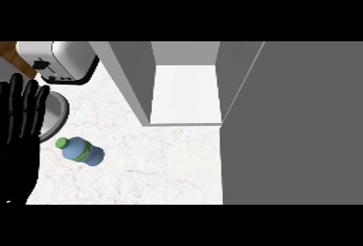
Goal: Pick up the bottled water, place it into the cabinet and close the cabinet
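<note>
White marble worktop [163, 163], head view: blue bottled water [83, 152], green cap, near left edge, apart from the open cabinet [186, 93] at rear. Left robot hand [21, 120] at left edge, fingers straight and spread, holding nothing. Toaster [60, 60] at rear-left corner.

Bottled water [80, 151] sits on the counter [163, 168] between the resting left hand [20, 144] and open cabinet [184, 93].

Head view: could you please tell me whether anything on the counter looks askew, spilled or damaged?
Nothing stands out. The bottled water looks intact and capped on the counter, with no spill around it; whether it stands or lies tilted is unclear. The cabinet is open.
</note>
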